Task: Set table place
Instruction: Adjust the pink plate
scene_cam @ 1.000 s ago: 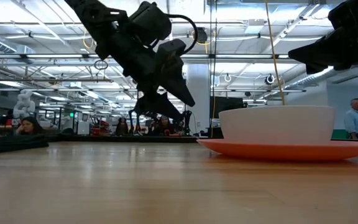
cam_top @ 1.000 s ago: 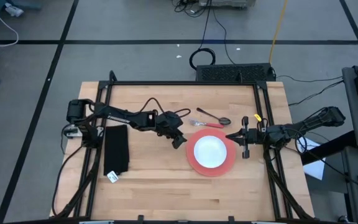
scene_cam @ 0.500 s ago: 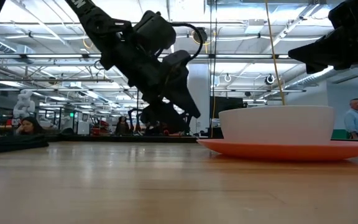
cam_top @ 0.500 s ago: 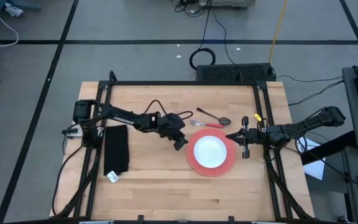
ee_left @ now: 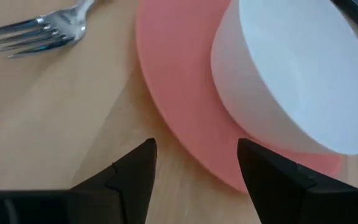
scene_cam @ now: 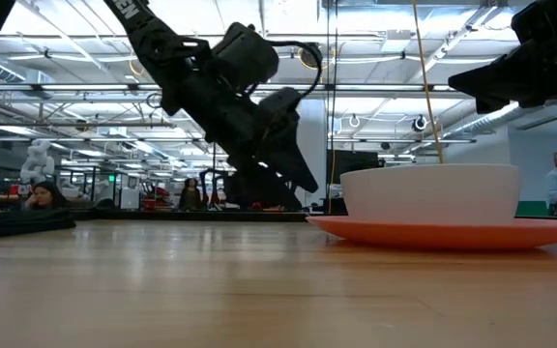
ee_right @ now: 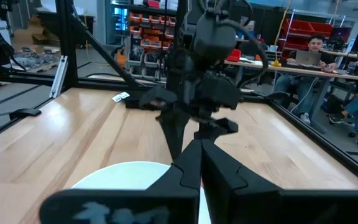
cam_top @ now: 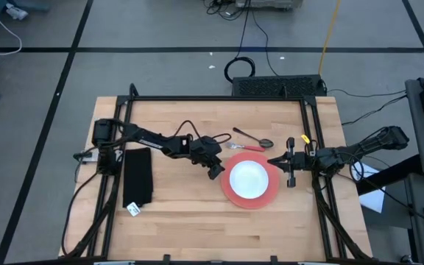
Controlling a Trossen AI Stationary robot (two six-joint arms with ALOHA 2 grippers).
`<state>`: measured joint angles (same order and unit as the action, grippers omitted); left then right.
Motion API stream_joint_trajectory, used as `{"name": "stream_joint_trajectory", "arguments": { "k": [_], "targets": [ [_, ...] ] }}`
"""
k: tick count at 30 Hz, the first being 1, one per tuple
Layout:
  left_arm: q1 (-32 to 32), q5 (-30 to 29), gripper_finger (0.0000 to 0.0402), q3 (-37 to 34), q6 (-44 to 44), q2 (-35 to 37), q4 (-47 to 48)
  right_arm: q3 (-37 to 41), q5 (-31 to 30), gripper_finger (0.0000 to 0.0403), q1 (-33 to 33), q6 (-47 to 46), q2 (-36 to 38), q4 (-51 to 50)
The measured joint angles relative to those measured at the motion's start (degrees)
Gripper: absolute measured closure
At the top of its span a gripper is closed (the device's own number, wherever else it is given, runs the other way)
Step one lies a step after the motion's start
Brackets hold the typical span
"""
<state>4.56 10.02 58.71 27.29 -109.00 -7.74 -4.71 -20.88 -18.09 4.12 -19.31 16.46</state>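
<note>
**Left pincer low at the plate's rim, bowl stacked on top**

Tabletop: hard, flat plank wood, fixed in place; it gets laid on, not lifted. It spans the centre of the high view, with black frame rails along its far edge and both sides.

Near its right-centre sits a salmon-pink plate with a white bowl on it. Both look rigid, smooth and breakable. Judgement: the pair is likely slick, and the bowl could slide if the plate tips. The plate's thin rim seems the only hold; the bowl offers its wall.

A fork and a spoon lie just beyond the plate, toward the far rail. Thin, stiff and flat on the wood, they look awkward to pinch.

Left pincer: fingers parted wide, holding nothing, low over the wood with the plate's near rim between the tips.

Right pincer: fully closed, empty, hovering at the plate's opposite edge.

A folded black cloth lies at the left side, soft and limp.

Open room: broad bare wood on the near side of the plate. The far side is crowded by cutlery, and rails hem the edges.
</note>
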Motion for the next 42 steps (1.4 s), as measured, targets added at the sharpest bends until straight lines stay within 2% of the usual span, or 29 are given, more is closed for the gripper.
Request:
{"name": "stream_joint_trajectory", "arguments": {
  "k": [12,23,27,35,37,42],
  "targets": [
    [-1.43,0.09,0.0174,9.96,-3.18,-7.14,8.1,0.0,0.0,0.0403,-0.02,-0.22,-0.11,-0.05],
    [-1.42,-1.52,0.0177,10.94,-3.39,-8.15,10.22,-0.02,-0.02,0.0403,0.01,-0.37,-1.03,-0.02],
    [-1.49,-1.97,0.0225,10.94,-4.37,-8.12,10.54,-0.02,-0.02,0.0403,0.01,-0.37,-0.98,0.52],
    [-1.42,-1.83,0.0383,10.99,-5.2,-7.95,10.13,-0.02,-0.02,0.0403,0.01,-0.31,-1.03,0.45],
    [-1.49,-1.47,0.039,11.0,-5.21,-7.86,10.2,-0.02,-0.02,0.0403,0.01,-0.26,-1.03,0.43],
    [-1.53,-1.49,0.0379,11.0,-4.73,-7.86,11.12,-0.02,-0.02,0.0403,-0.01,-0.26,-1.03,0.43]
  ]
}}
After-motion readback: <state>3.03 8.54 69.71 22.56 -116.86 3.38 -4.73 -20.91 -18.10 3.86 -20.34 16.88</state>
